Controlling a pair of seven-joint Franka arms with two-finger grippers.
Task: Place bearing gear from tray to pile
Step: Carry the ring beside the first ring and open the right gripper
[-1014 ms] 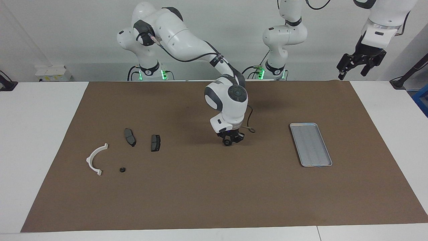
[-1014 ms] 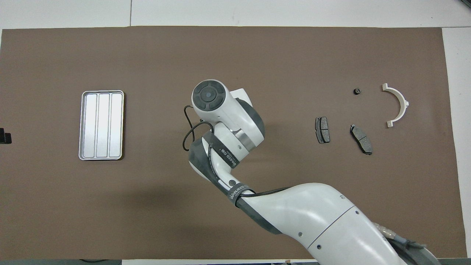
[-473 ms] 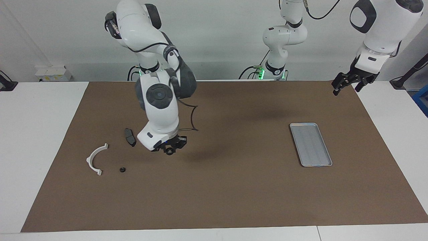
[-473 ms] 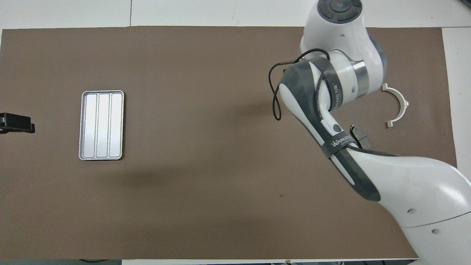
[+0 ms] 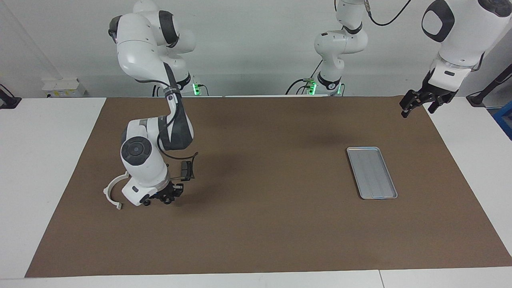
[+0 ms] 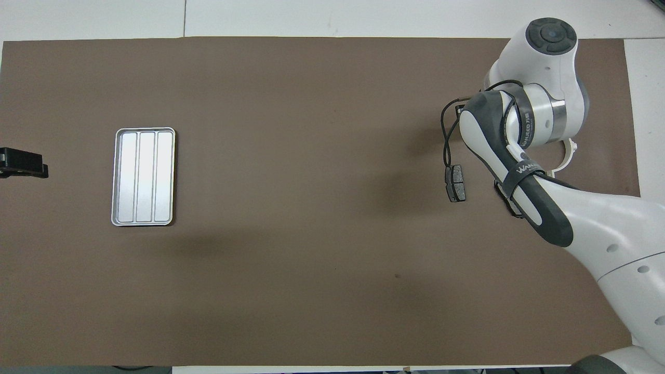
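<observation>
Your tray [image 5: 372,172] lay flat on the mat [image 5: 264,224] that covered the counter [image 5: 48,160], toward the left arm's end, well apart from everything else. The pile sat toward the right arm's end of the mat: the plastic arc [image 5: 111,191] lay nearest that end, with two brake pads [image 5: 186,170] beside it toward the middle of the counter. The right claw [image 5: 162,198] was low over the pile, just beside the arc. The left claw [image 5: 420,103] hung over the same end of the mat as the tray.
</observation>
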